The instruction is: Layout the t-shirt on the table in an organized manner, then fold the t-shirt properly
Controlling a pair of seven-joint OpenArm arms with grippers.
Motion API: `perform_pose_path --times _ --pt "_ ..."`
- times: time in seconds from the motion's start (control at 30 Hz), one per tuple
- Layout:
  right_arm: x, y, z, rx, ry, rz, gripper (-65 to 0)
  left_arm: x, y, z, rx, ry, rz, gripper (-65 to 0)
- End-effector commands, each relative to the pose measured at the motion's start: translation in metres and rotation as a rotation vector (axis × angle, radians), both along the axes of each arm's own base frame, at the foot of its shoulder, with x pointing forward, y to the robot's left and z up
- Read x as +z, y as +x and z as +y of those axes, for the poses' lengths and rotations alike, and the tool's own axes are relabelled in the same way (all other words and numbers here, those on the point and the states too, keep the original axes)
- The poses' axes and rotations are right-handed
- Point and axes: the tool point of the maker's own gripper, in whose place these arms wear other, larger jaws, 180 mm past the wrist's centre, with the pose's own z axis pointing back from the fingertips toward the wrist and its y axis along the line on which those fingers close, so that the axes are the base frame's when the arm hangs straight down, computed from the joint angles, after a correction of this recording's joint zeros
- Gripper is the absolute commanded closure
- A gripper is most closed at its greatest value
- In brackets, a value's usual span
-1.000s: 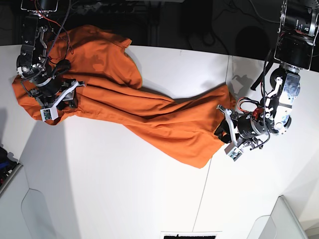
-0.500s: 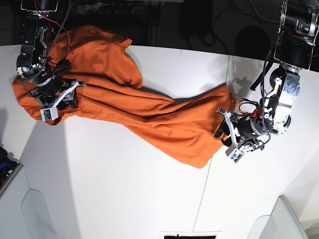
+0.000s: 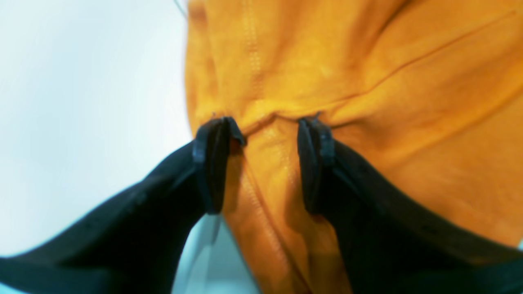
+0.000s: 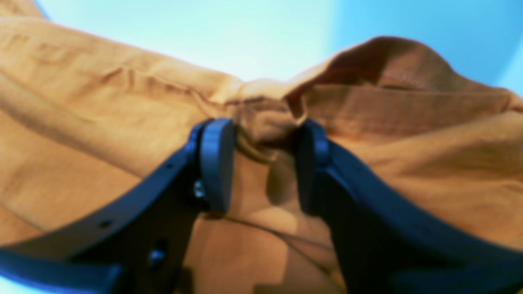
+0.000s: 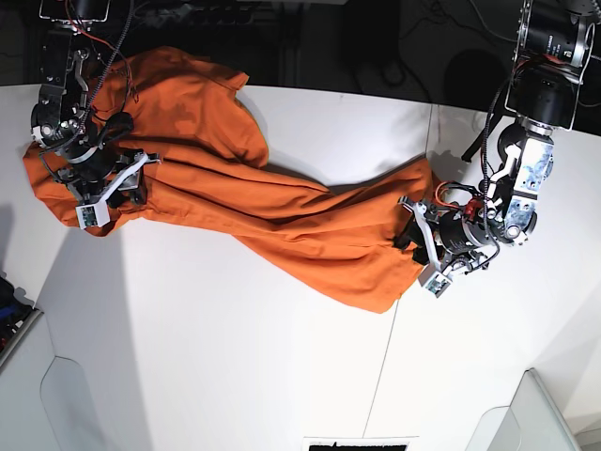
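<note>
Since a second ago, our left tool [image 5: 420, 252] has dipped a little and opened wider on the same spot, and its arm has shifted; the right tool [image 5: 120, 185] and the cloth under it look unmoved.

We hold the t-shirt [image 5: 282, 211] at one end, with the right tool only, stretched in a long twisted band across the surface [image 5: 235, 366], with one bunched part hanging over the far edge near the right arm. We judge this hold is meant to draw the garment out before spreading it flat, so the layout step is not yet done.

Our left tool [image 3: 261, 163] has its fingers [image 3: 212, 163] standing apart with a stitched fold of the t-shirt [image 3: 367, 81] gathered between them; the cloth puckers at the fingertips, but we read it as part open around that fold, not yet clamped on it. Our right tool [image 4: 261, 163] likewise has its fingers [image 4: 216, 163] apart around a wad of the t-shirt [image 4: 102, 106], pinched near a hem, though this view is blurred.

Our right grip sits at an edge, which should help pull the twist out.
</note>
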Motion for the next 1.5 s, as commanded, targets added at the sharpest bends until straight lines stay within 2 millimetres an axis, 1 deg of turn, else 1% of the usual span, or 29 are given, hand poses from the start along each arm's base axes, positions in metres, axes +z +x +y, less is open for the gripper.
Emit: perform_pose_path --times 0.0,0.13,0.17,0.2,0.27,0.3,0.4,0.53,0.6,0.7,0.77,0.87,0.97,1.03,1.1,1.17,1.2,1.33,1.37,1.47 --pt "0.009 0.007 -0.005 -0.008 -0.009 -0.028 -25.5 0.016 0.011 0.001 -0.01 -0.013 -0.046 -30.2" --pt "0.009 0.007 -0.005 -0.008 -0.008 -0.028 -25.5 0.018 0.012 -0.002 -0.02 -0.024 -0.051 -29.6" --pt "0.009 0.007 -0.005 -0.008 -0.008 -0.028 -25.5 0.019 0.012 -0.002 -0.021 -0.026 -0.054 -26.2" --pt "0.009 0.006 -0.005 -0.008 -0.008 -0.027 -25.5 0.019 0.012 -0.002 -0.021 -0.026 -0.053 -20.5" --pt "0.009 0.006 -0.005 -0.008 -0.008 -0.027 -25.5 0.018 0.012 -0.002 -0.021 -0.027 -0.053 -5.5" --pt "0.009 0.006 -0.005 -0.008 -0.008 -0.027 -25.5 0.02 0.012 -0.004 -0.019 -0.041 -0.054 0.0" --pt "0.009 0.007 -0.005 -0.008 -0.009 -0.029 -25.5 0.031 0.018 -0.008 -0.015 -0.093 -0.09 0.0" --pt "0.01 0.007 -0.006 -0.007 -0.01 -0.03 -25.5 0.059 0.028 -0.011 -0.016 -0.161 -0.147 0.0" --pt "0.01 0.007 -0.006 -0.008 -0.01 -0.03 -25.5 0.07 0.027 -0.016 -0.042 -0.186 -0.161 0.0" --pt "0.012 0.009 -0.006 -0.009 -0.008 -0.042 -25.5 0.076 0.024 -0.018 -0.08 -0.184 -0.165 0.0" --pt "0.018 0.012 -0.01 -0.02 -0.009 -0.068 -25.5 0.077 0.025 -0.017 -0.078 -0.18 -0.166 0.0" --pt "0.038 0.018 -0.025 -0.068 0.0 -0.13 -25.5 0.077 0.024 -0.015 -0.077 -0.176 -0.165 0.0" --pt "0.065 0.022 -0.048 -0.136 0.006 -0.207 -25.5 0.077 0.024 -0.013 -0.077 -0.173 -0.165 0.0" --pt "0.079 0.021 -0.066 -0.187 0.008 -0.247 -25.5 0.077 0.024 -0.013 -0.076 -0.17 -0.165 0.0" --pt "0.085 0.018 -0.081 -0.235 0.018 -0.264 -25.5 0.077 0.024 -0.012 -0.076 -0.169 -0.165 0.0" --pt "0.083 0.014 -0.088 -0.263 0.042 -0.247 -25.5 0.077 0.024 -0.013 -0.076 -0.17 -0.165 0.0" --pt "0.081 0.013 -0.086 -0.26 0.064 -0.237 -25.5 0.077 0.024 -0.013 -0.076 -0.171 -0.165 0.0" --pt "0.072 0.014 -0.062 -0.184 0.142 -0.208 -25.8 0.077 0.024 -0.014 -0.076 -0.174 -0.165 0.0" --pt "0.069 0.014 -0.056 -0.171 0.149 -0.201 -27.9 0.077 0.024 -0.014 -0.076 -0.174 -0.165 0.0" --pt "0.056 0.016 -0.036 -0.117 0.145 -0.169 -37.9 0.076 0.024 -0.014 -0.076 -0.173 -0.164 0.0"
